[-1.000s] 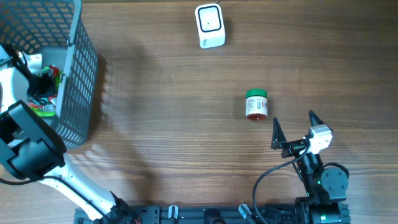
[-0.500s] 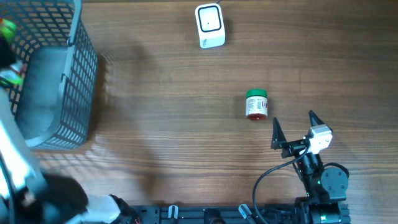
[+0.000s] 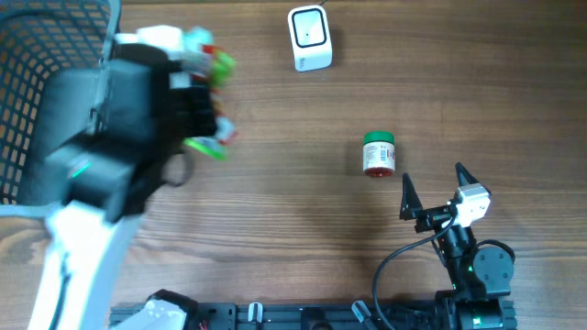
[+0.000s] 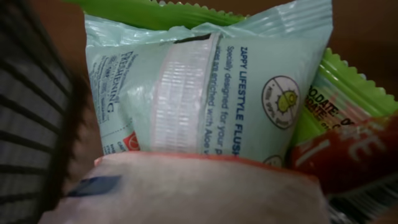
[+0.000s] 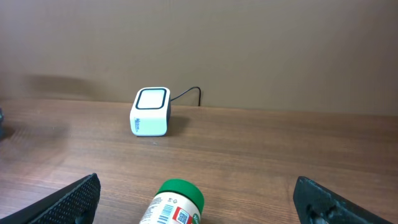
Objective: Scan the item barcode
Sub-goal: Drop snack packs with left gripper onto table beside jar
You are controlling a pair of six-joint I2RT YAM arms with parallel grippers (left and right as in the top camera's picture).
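While the left arm hangs over the table [image 3: 275, 220] just right of the basket [image 3: 23, 82], the left gripper [image 3: 209, 101] is clamped on a pale green packet [image 4: 205, 93]. In the wrist view the packet fills the frame, printed side to the camera and text running sideways, with one finger pad [image 4: 186, 190] pressed across its lower edge. A second packet [image 4: 339, 99] with a bright green serrated edge sits behind it to the right, and something red [image 4: 354, 152] is below that. I can't tell whether those two are in the grip or just stuck to the first. Overhead is motion-blurred at the gripper, so I only get green and red smears there, off the table and left of the scanner [image 3: 309, 38], well apart from it. The scanner sits at the far edge, window up. The right gripper [image 3: 431, 174] is spread wide and holds nothing, parked near the front edge. The bottle [image 3: 377, 154] lies on its side on the table just beyond its fingertips, not touching, green cap toward the scanner. From the right wrist I see a barcode on the bottle's label, facing up and toward me. Basket mesh shows dark at the left of the left wrist view.
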